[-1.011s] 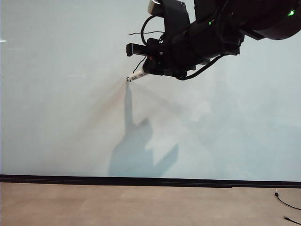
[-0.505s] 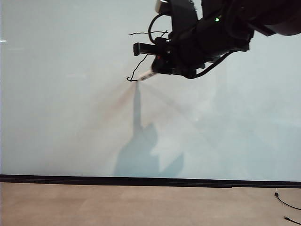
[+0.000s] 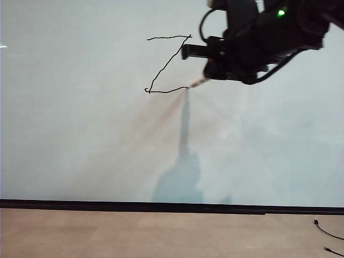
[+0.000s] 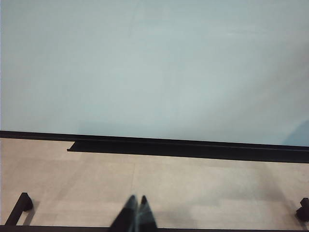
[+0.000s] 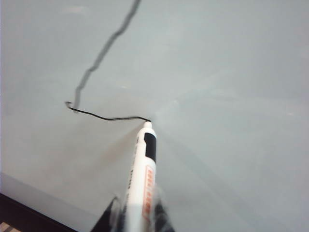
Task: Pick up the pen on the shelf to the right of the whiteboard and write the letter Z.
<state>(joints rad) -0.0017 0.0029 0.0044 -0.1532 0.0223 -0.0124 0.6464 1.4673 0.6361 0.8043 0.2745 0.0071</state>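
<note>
Right hand [image 3: 207, 75] moved rightward (fingers visible).

pen [image 5: 143, 179] rear cut off, arm cropped

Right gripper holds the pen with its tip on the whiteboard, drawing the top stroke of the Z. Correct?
Not the top stroke. The right gripper holds the pen with its tip on the whiteboard at the end of the bottom stroke of the Z; top and diagonal are already drawn. The exterior view shows it.
</note>
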